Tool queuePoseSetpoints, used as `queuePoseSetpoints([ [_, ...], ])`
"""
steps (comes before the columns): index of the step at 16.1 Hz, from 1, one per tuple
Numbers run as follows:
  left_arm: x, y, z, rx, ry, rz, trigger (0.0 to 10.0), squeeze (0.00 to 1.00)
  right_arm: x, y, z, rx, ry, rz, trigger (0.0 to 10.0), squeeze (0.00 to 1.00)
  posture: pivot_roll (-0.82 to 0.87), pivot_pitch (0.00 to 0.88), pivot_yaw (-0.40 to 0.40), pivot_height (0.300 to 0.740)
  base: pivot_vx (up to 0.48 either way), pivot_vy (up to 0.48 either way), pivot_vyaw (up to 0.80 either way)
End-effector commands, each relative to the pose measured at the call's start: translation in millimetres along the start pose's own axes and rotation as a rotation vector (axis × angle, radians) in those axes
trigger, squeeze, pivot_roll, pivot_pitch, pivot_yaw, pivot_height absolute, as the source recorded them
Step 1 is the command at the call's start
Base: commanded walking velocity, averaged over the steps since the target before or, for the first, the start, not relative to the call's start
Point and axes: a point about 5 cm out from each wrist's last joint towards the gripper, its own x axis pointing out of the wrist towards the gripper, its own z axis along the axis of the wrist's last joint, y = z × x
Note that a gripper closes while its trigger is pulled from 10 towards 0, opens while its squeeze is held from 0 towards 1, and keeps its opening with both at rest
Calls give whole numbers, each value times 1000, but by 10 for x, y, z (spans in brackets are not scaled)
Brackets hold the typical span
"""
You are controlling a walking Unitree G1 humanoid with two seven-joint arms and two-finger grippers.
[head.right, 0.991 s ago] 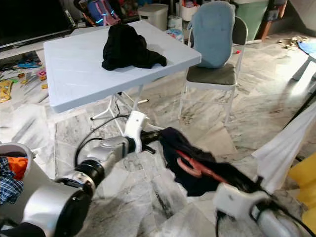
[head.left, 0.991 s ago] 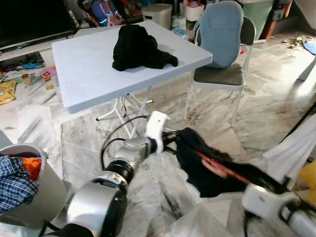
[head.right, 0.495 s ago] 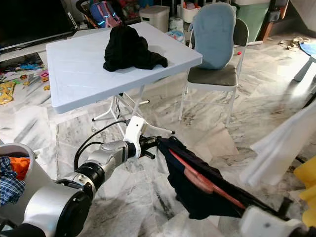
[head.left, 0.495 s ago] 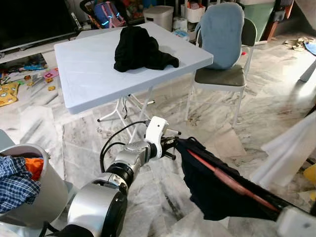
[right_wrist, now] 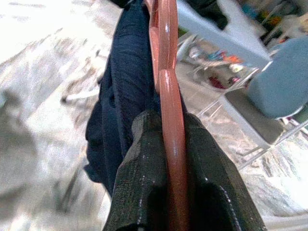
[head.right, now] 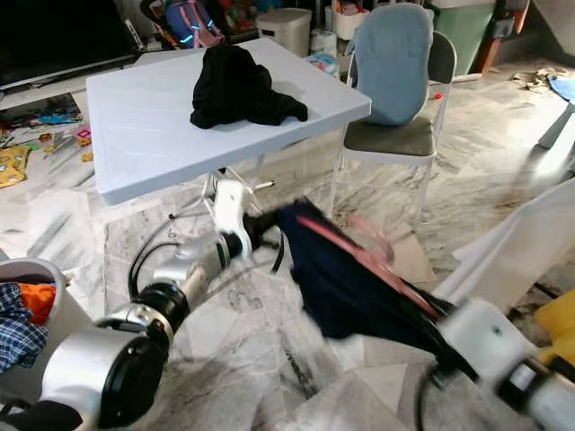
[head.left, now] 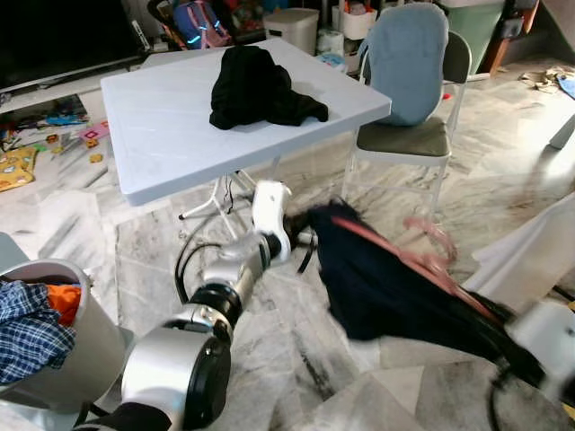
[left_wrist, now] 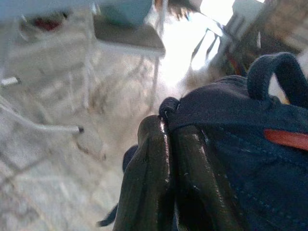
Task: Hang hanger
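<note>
Done: navy garment (head.left: 386, 287) sits on red hanger (right_wrist: 169, 91), held at 5 o'clock of white table (head.left: 162, 126) | right gripper (right_wrist: 180, 159) clamps hanger | left gripper (left_wrist: 168, 159) pinches garment edge | left: no rail visible, hanging pending

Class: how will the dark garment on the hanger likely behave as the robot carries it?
The dark garment sags between both grippers, so it is probably floppy. Draped loosely over the red hanger, it may slide. The left gripper pinches one edge, which probably steadies it.
</note>
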Motion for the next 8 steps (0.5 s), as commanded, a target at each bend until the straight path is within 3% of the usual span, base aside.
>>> queuePoseSetpoints([
  [1, -73, 176, -93, -32, 34, 117, 0, 0, 88, -57, 310, -36, -195, -65, 10000, 0, -148, 0, 62, 740, 0, 0, 0],
  [4, -55, 166, -36, -15, 20, 127, 0, 0, 250, -57, 276, -70, -185, -80, 10000, 0, -144, 0, 63, 740, 0, 0, 0],
  [8, -55, 166, -36, -15, 20, 127, 0, 0, 250, -57, 276, -70, -185, -80, 10000, 0, -144, 0, 63, 740, 0, 0, 0],
])
